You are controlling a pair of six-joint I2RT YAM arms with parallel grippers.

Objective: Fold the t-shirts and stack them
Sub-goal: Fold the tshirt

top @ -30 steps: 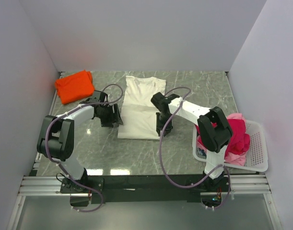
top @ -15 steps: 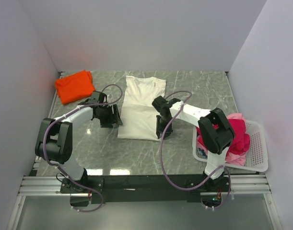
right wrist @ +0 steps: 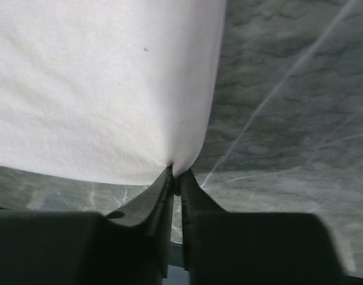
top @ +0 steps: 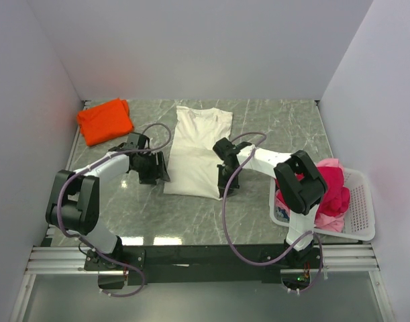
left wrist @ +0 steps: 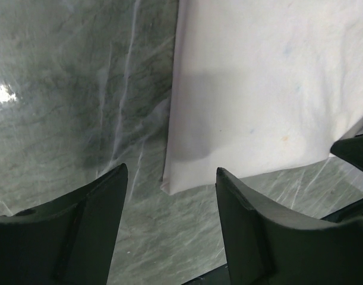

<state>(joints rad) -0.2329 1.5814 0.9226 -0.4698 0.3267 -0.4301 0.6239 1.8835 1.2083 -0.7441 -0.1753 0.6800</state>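
The cream t-shirt (top: 196,151) lies folded lengthwise on the marble table, collar at the far end. My right gripper (top: 223,190) is shut on its near right hem corner; the right wrist view shows the cloth (right wrist: 110,89) pinched between the fingertips (right wrist: 176,177). My left gripper (top: 159,176) is open beside the near left corner; the left wrist view shows that corner (left wrist: 169,181) lying between and just beyond the spread fingers (left wrist: 98,196). A folded orange t-shirt (top: 104,121) lies at the far left. Crimson-red (top: 329,184) and pale pink (top: 332,223) t-shirts fill the basket.
A white lattice basket (top: 360,208) stands at the right near edge, beside the right arm's base. White walls enclose the table on the left, far and right sides. The arms' cables loop above the table near the shirt.
Both grippers have moved a little toward the near edge. The right one drew the shirt's near right corner with it, so the near hem now slants.
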